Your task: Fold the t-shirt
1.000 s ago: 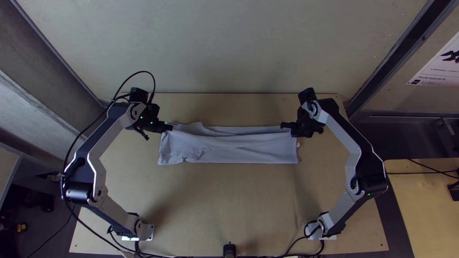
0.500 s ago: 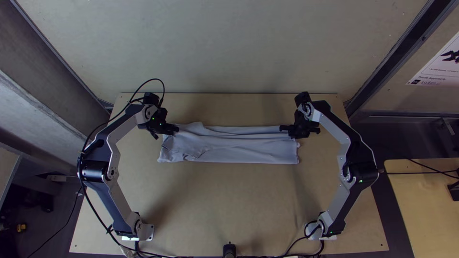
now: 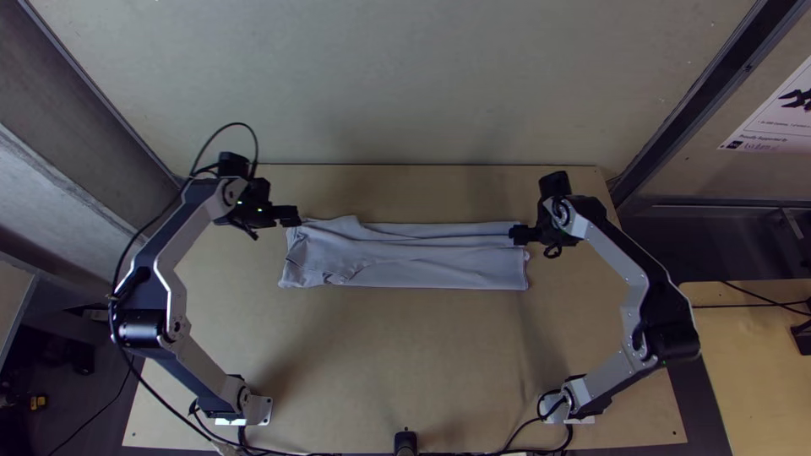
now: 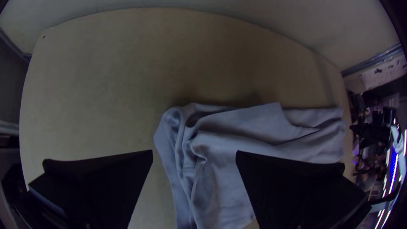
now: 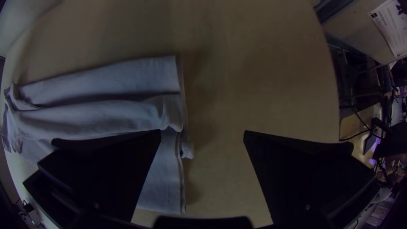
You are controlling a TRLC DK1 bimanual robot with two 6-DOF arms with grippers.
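Judging t-shirt (image 3: 431,263) light, limp | pinch full thickness at its short ends (image 3: 520,274) | left gripper (image 4: 194,151), right gripper (image 5: 202,131): spread wide, empty

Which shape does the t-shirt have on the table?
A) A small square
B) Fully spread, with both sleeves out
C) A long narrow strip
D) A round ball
C: the t-shirt lies as a long narrow strip across the table, its ends near the left gripper and right gripper.

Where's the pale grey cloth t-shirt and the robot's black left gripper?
Pale grey cloth t-shirt (image 3: 448,272): top view, on its smooth near strip.
Black left gripper (image 4: 194,151): left wrist view, midway between its fingertips.
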